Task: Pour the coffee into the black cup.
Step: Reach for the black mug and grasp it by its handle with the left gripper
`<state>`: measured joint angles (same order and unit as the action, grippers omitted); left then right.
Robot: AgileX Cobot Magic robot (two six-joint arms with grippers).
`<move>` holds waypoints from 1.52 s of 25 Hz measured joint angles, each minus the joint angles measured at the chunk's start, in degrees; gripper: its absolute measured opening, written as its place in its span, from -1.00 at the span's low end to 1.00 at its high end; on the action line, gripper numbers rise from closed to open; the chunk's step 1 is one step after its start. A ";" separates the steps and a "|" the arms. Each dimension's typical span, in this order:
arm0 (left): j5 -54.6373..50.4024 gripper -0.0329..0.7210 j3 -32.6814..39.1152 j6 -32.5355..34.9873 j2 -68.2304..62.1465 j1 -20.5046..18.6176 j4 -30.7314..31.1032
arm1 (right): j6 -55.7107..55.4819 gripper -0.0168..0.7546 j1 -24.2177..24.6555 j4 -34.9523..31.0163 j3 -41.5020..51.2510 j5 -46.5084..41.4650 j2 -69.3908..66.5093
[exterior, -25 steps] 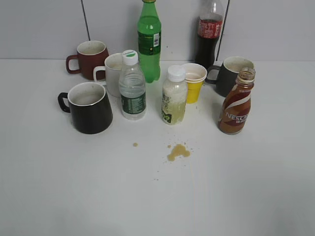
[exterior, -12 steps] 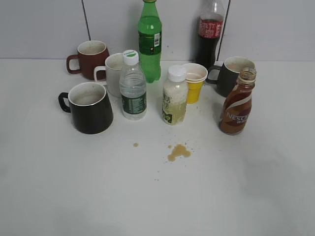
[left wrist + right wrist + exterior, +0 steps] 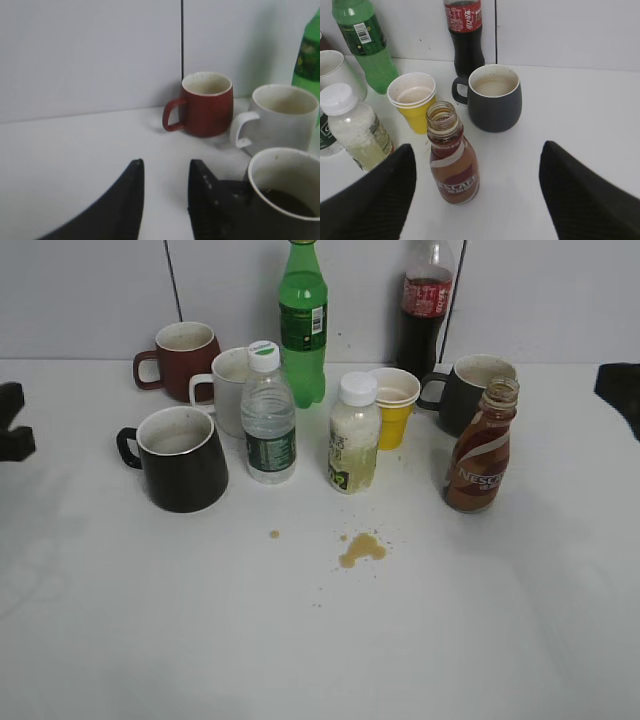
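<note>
Since the coffee (image 3: 452,162) stands uncapped at 3 o'clock on the table (image 3: 320,640), w/ the grey mug (image 3: 495,100) and yellow cup (image 3: 414,100) close behind, a sloppy approach could tip it. The right gripper (image 3: 475,200) has jaws wide apart, empty. The left gripper (image 3: 165,200) is slightly parted, holding nothing, beside the black cup (image 3: 180,460) at 9 o'clock. Long carry past bottles = spill risk.

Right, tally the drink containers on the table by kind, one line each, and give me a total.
Mugs: 4 — black cup, maroon, white, dark grey
Bottles: 5 — coffee, water, pale-drink, green, cola
Paper cups: 1 — yellow cup
Total: 10
</note>
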<state>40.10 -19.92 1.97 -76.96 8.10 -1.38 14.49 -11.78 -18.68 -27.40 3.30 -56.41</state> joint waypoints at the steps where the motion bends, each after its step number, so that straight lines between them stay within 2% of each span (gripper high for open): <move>1: 2.13 -0.27 0.00 -0.08 -3.65 0.00 0.15 | 0.00 0.53 -1.27 0.00 0.00 2.16 -2.81; 5: 9.59 -0.27 0.05 -1.97 -13.96 0.00 2.28 | 0.00 0.53 -5.92 0.65 1.48 13.82 -10.41; 9: 15.28 -0.27 0.05 -3.20 -18.93 0.00 6.60 | -0.23 0.53 -10.23 2.99 6.25 27.18 -16.68; 14: 23.06 -0.24 0.05 -1.67 -24.55 -1.65 9.69 | -4.01 0.53 -11.29 8.40 11.07 40.28 -24.80; 17: 26.38 -0.18 -0.45 -0.19 -28.68 -3.41 13.84 | -7.41 0.53 -11.29 10.40 12.33 45.87 -29.55; 22: 28.30 -0.06 -4.32 0.07 -35.76 -4.56 18.03 | -10.86 0.53 -11.34 15.02 12.58 50.81 -34.81; 29: 26.33 -0.05 -11.93 0.24 -41.33 -4.62 21.21 | -11.81 0.53 -11.34 15.71 12.71 54.02 -36.40; 38: 16.06 -0.05 -20.21 0.24 -43.14 -4.62 24.27 | -11.91 0.53 -11.34 15.71 12.71 56.54 -36.45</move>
<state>56.16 -40.13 2.22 -120.09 3.48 22.89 2.57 -23.11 -2.97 -14.69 59.84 -92.86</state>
